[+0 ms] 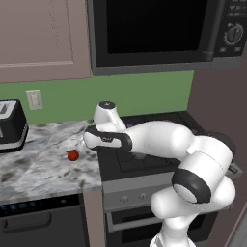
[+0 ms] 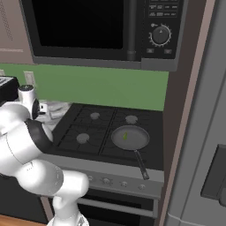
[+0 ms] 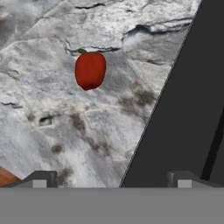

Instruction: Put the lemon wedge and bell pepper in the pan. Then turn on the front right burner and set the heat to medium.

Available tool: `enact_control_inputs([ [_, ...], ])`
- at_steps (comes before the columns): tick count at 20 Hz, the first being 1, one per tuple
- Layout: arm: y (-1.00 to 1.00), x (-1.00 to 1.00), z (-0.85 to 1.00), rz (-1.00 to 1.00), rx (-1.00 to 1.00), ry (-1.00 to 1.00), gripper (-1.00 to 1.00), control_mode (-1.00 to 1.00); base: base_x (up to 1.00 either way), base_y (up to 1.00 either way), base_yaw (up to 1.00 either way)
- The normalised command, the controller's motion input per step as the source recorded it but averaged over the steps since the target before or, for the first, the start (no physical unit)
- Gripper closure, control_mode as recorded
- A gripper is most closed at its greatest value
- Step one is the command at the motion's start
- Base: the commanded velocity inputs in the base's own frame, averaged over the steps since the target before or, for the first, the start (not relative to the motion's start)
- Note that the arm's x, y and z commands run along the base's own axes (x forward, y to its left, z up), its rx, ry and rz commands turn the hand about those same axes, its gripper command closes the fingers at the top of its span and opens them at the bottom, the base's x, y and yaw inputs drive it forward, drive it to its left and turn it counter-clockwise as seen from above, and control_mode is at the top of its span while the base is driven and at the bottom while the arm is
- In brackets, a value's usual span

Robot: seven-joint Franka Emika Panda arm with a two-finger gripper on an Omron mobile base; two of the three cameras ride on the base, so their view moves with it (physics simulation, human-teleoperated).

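The red bell pepper (image 3: pixel 90 70) lies on the marble counter (image 3: pixel 52 127), just left of the stove; it also shows as a small red ball (image 1: pixel 73 155). My gripper (image 3: pixel 111 181) hovers above the counter beside the stove's edge, open and empty, with the pepper ahead of it and a little to one side. The grey pan (image 2: pixel 137 140) sits on the front right burner, which it hides, its dark handle (image 2: pixel 142 166) pointing to the front. The yellow-green lemon wedge (image 2: pixel 125 136) lies inside the pan.
The black cooktop (image 3: pixel 183 109) borders the counter at the gripper's side. A toaster (image 1: pixel 10 125) stands at the counter's far left. A microwave (image 1: pixel 159 34) hangs over the stove. Stove knobs (image 2: pixel 106 180) line the front panel. A tall steel appliance (image 2: pixel 198 132) stands to the stove's right.
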Motion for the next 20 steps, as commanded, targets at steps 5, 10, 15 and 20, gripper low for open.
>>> enact_control_inputs([
  [5,0.31,0.00,0.00,0.02,0.07,-0.11,-1.00,-1.00,0.00,0.00,0.00],
  [10,0.42,0.00,0.00,0.00,0.03,-0.01,-1.00,-1.00,0.00,0.00,0.00],
  [15,0.39,0.02,0.00,0.00,0.00,0.00,-1.00,-1.00,0.00,0.00,0.00],
  [20,0.25,0.06,0.00,0.00,0.00,0.02,-1.00,-1.00,0.00,0.00,0.00],
])
